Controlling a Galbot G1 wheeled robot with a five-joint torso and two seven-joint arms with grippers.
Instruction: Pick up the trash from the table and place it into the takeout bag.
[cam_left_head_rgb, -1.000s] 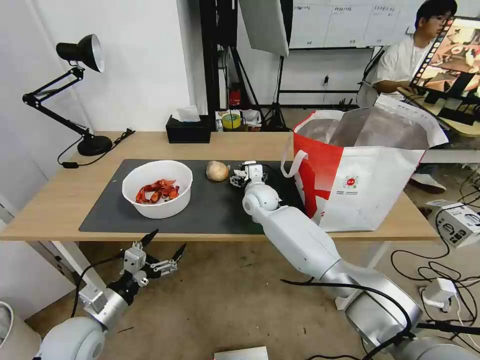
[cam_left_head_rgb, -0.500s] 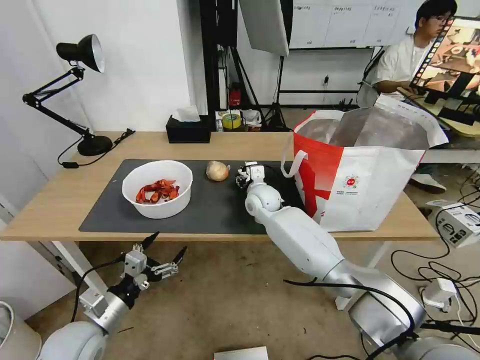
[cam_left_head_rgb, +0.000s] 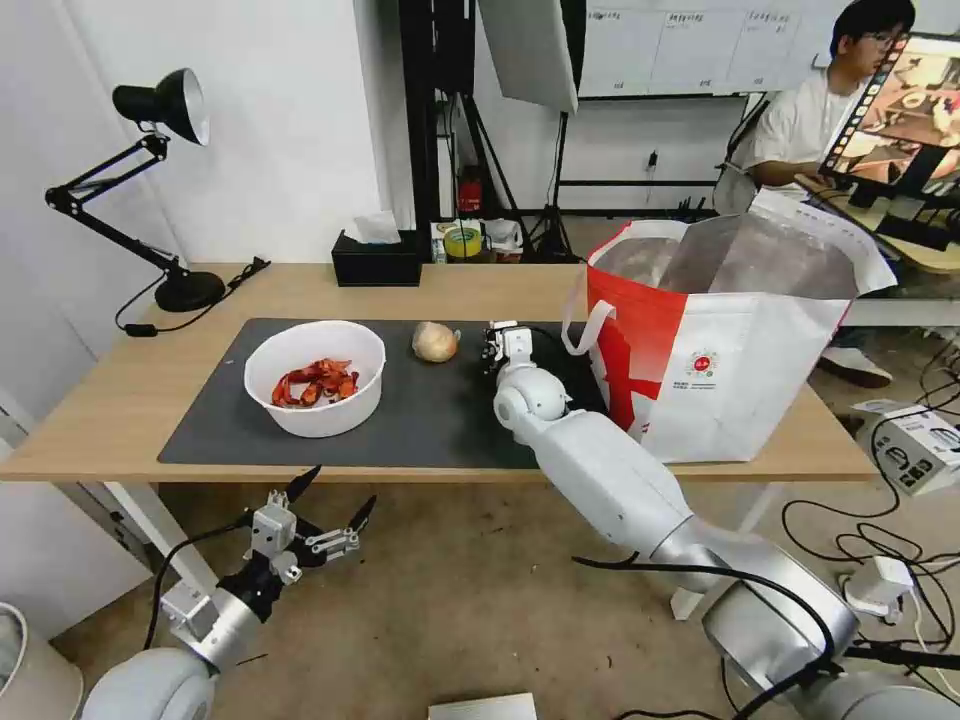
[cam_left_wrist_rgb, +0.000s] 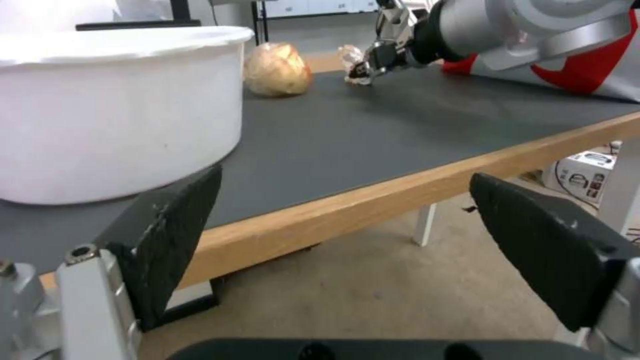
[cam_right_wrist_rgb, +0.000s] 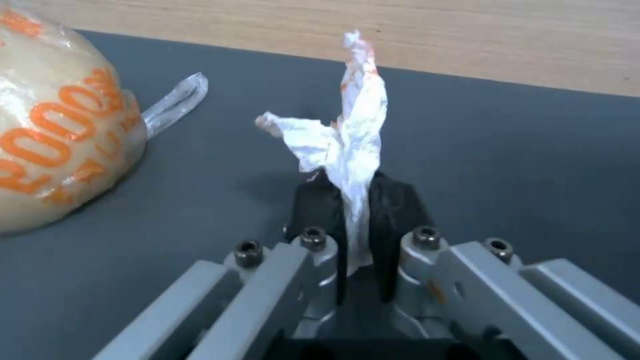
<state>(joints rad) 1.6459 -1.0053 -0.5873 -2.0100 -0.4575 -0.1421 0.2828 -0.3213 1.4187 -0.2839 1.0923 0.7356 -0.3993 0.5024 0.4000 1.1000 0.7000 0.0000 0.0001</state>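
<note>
A: Where my right gripper (cam_right_wrist_rgb: 357, 200) sits, centre of the head frame, its black fingers (cam_right_wrist_rgb: 393, 210) are pinched tight on the tissue (cam_right_wrist_rgb: 350, 145), which sticks up out of them over the mat (cam_right_wrist_rgb: 500, 150).

B: And what's around it?

A: The ball (cam_left_head_rgb: 435, 341) lies just left of it on the mat, apart from the tissue. Further left is the bowl (cam_left_head_rgb: 314, 377) of red scraps. The bag (cam_left_head_rgb: 720, 370) stands open at centre right on the table (cam_left_head_rgb: 100, 410).

B: Left side?

A: My left gripper (cam_left_head_rgb: 325, 515) hangs at lower left, below the table edge, fingers (cam_left_wrist_rgb: 540, 240) spread wide with nothing between them.
</note>
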